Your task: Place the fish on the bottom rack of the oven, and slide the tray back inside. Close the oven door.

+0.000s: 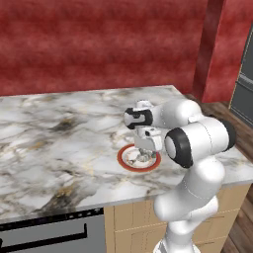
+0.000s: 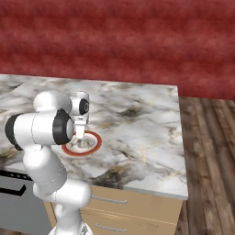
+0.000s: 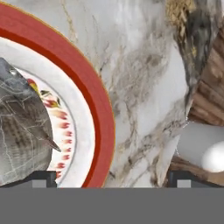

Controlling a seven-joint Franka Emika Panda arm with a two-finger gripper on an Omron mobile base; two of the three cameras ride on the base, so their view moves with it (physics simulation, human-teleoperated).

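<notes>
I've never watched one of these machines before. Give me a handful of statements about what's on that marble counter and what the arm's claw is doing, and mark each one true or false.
1. The fish lies on a red-rimmed plate. True.
2. The plate sits on the wooden floor. False: it sits on the marble counter.
3. The gripper is clamped shut around the fish. False: its jaws stand open just above the plate, and the fish is not held.
4. The gripper hangs directly over the plate. True.
5. The fish is bright orange. False: it is grey-silver.
</notes>
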